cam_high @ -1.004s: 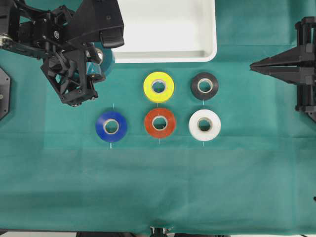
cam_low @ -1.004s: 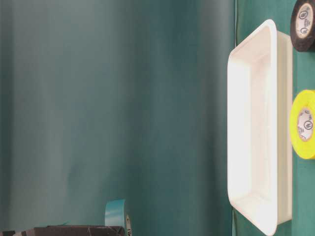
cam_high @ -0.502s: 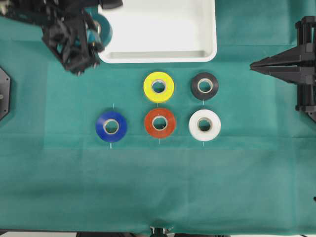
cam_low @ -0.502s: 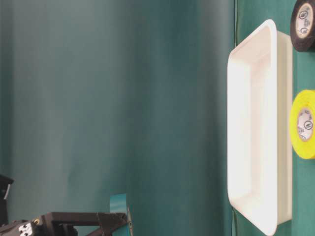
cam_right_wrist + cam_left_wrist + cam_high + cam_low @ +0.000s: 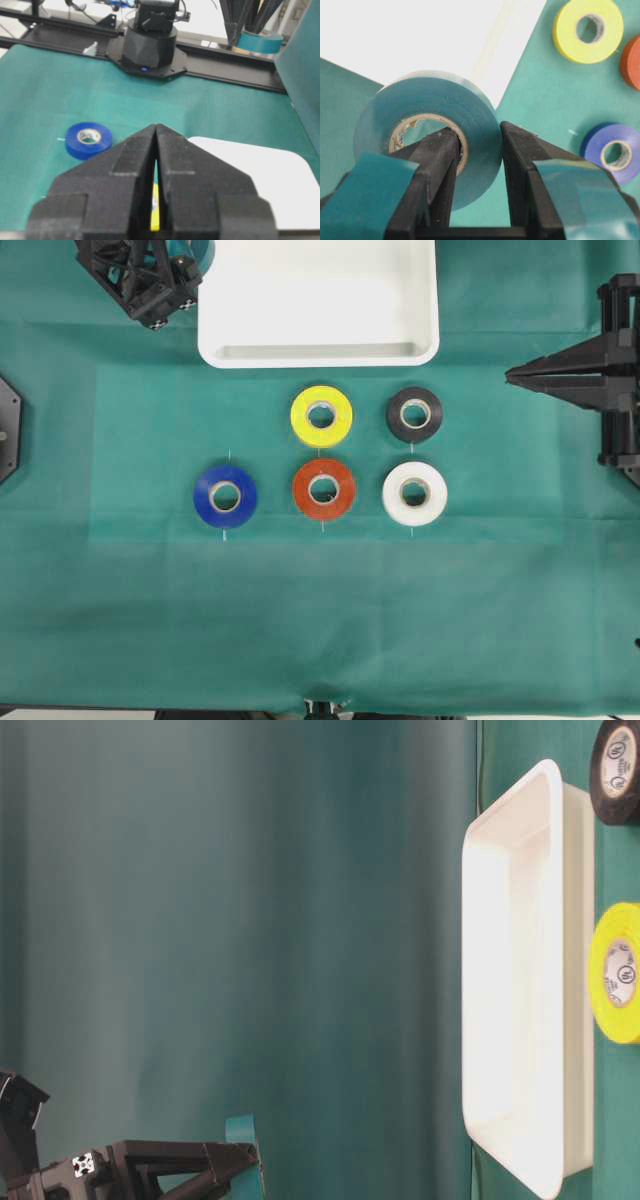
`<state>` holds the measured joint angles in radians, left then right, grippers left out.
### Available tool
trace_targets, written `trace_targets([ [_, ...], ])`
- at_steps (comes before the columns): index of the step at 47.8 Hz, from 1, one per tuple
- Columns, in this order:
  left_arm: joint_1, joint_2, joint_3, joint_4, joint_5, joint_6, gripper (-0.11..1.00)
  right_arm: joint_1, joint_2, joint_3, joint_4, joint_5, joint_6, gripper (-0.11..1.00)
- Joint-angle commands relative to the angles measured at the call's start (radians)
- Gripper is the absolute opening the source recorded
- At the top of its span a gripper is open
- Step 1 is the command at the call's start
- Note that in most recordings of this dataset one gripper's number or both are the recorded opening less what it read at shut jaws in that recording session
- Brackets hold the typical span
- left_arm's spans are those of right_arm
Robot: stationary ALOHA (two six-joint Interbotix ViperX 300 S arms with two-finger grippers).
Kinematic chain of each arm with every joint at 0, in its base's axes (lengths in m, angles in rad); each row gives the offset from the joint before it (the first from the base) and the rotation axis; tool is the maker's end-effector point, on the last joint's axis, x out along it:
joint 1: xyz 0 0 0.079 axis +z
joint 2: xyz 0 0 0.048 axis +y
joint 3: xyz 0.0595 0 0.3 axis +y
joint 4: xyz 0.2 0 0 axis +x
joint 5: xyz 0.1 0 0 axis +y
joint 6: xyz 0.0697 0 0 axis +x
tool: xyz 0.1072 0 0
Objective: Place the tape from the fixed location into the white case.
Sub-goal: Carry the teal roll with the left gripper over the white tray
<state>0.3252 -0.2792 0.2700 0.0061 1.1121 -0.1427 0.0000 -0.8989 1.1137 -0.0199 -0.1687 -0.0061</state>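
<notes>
Overhead view: the left hand [image 5: 170, 265] sits at the top left corner, just beside the left edge of the white case [image 5: 318, 352], and only a sliver of the tape [image 5: 203, 252] shows past its black frame. The green-covered bench [image 5: 320, 620] carries five other rolls below the case — a yellow roll [image 5: 321, 416] and a black roll [image 5: 414, 414] in one row, a blue roll [image 5: 225, 496], a red roll [image 5: 323, 488] and a white roll [image 5: 414, 493] in the next. The right hand [image 5: 515, 372] rests at the right edge, well apart from everything.

Table-level view, turned on its side: the case's rim stands clear of the cloth, with the yellow and black rolls beside it. At the bottom left the left hand's dark frame holds the teal roll in the air, apart from the case.

Left wrist view: the left hand is clamped on the tape — one finger [image 5: 437, 165] goes through the pale core, the other [image 5: 520, 165] presses the outer face. The roll hangs over the case's corner, partly over white plastic and partly over green cloth.

Right wrist view: the right hand's fingers [image 5: 137, 170] meet with barely a slit between them, holding nothing. The blue roll lies ahead to the left, the case to the right.
</notes>
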Motion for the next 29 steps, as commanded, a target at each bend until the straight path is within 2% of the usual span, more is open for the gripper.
trace_targets([
  [1, 0.002, -0.015, -0.032, 0.005, -0.005, 0.002, 0.22, 0.000, 0.006, -0.031, -0.002, -0.005, -0.002, 0.00],
  [12, 0.002, 0.032, -0.058, 0.003, -0.018, 0.003, 0.22, 0.000, 0.005, -0.031, 0.000, -0.005, -0.002, 0.00],
  [19, 0.002, 0.103, -0.120, 0.003, -0.031, 0.008, 0.22, 0.000, 0.005, -0.031, 0.000, -0.005, -0.002, 0.00],
  [29, -0.003, 0.189, -0.225, 0.005, -0.048, 0.066, 0.22, 0.000, 0.005, -0.034, -0.002, -0.006, -0.003, 0.00],
])
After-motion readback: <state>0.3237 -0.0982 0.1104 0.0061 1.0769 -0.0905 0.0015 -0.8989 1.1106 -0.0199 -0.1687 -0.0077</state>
